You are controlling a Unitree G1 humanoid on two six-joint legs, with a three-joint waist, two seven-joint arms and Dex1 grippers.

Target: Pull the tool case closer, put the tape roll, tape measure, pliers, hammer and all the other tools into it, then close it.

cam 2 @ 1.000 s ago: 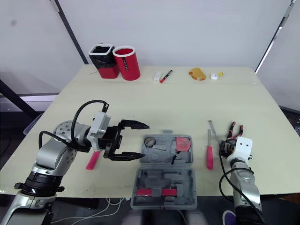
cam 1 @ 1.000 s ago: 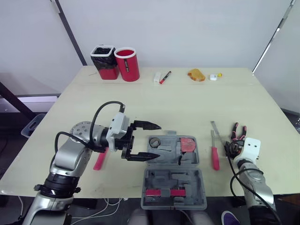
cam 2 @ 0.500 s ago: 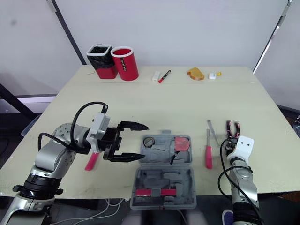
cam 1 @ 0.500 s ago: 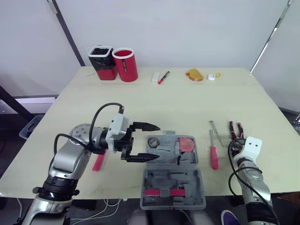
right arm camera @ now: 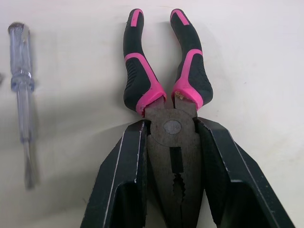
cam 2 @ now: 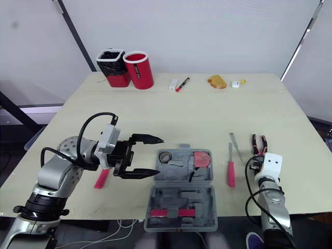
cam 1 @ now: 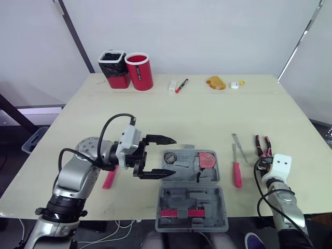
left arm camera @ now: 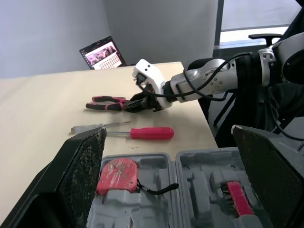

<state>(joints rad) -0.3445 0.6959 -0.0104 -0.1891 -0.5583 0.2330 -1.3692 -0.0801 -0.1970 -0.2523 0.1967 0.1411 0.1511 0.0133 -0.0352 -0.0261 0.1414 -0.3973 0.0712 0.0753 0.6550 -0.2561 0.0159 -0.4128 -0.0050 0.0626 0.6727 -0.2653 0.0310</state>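
Observation:
The grey tool case (cam 1: 192,199) lies open at the near table edge. In its upper half sit a red tape measure (cam 1: 208,159) and a small tape roll (cam 1: 170,157). My left gripper (cam 1: 173,155) hovers open by the case's left edge, its fingers (left arm camera: 80,175) spread wide. The pink-handled pliers (cam 1: 262,145) lie flat on the table at the right. My right gripper (right arm camera: 171,122) is shut on their steel head, handles pointing away. A red screwdriver (cam 1: 237,174) and a clear-handled one (cam 1: 238,140) lie between the pliers and the case. A pink handle (cam 1: 109,179) pokes out under my left arm.
At the far edge stand a black-and-red cup (cam 1: 115,68) and a red cup (cam 1: 140,71). Also there are a white block (cam 1: 173,86), a red marker (cam 1: 182,85), a yellow object (cam 1: 217,82) and a small white piece (cam 1: 236,84).
My right gripper has closed onto the pliers' head, and the right hand has shifted slightly right. The left arm holds still.

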